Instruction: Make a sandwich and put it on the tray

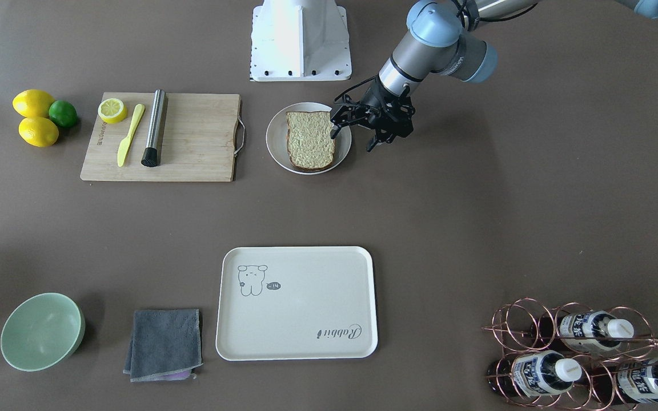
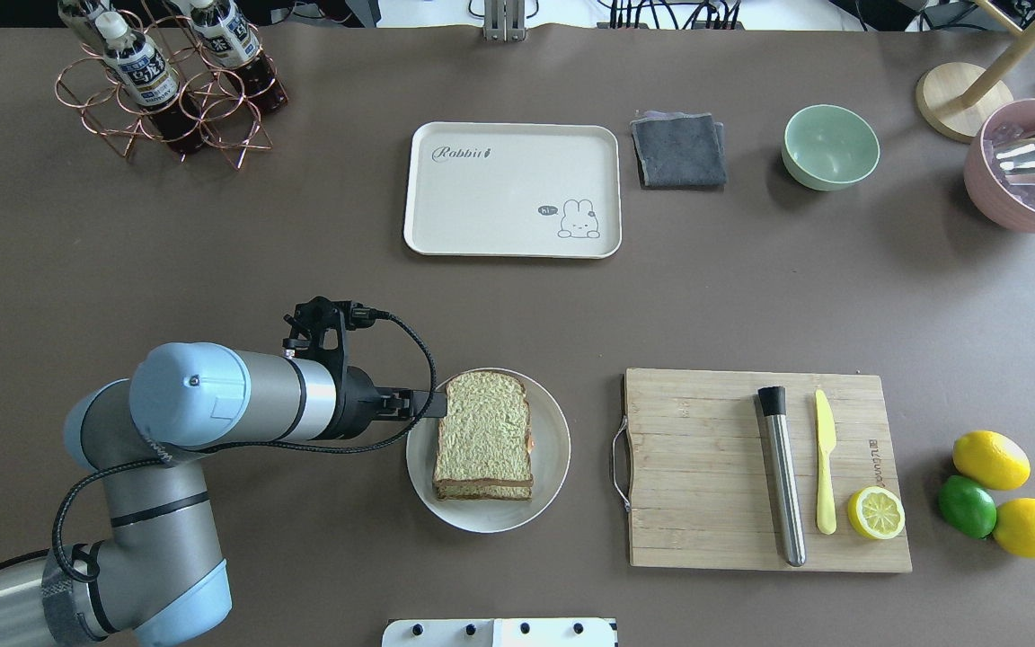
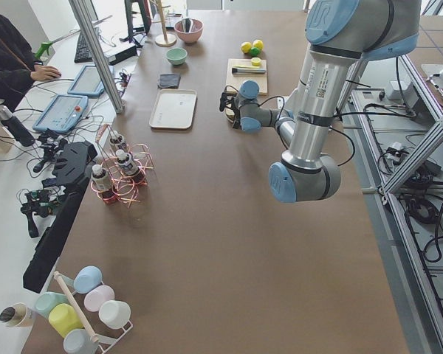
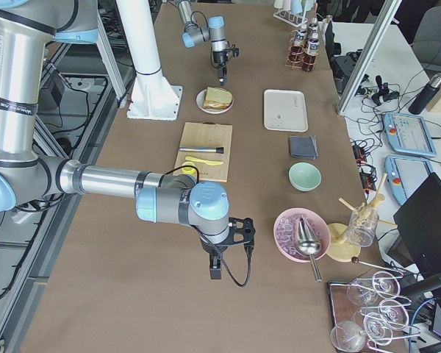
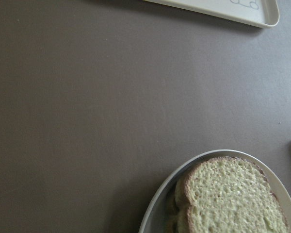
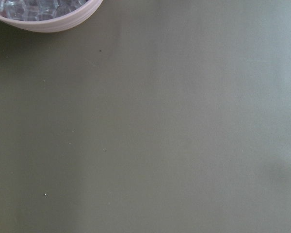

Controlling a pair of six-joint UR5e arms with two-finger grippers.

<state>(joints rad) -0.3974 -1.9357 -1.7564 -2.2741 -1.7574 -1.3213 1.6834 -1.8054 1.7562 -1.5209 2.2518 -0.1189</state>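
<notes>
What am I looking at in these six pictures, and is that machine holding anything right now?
Two robot arms stand at a brown table. Two pictures look down from above, two from the table's ends, two from wrist cameras. The left end effector is open, holding nothing, beside the sandwich on a white plate. The cream tray holds nothing yet. A cutting board, lemons, a green bowl and bottles lie around. The right end effector hangs elsewhere; it is open too.
</notes>
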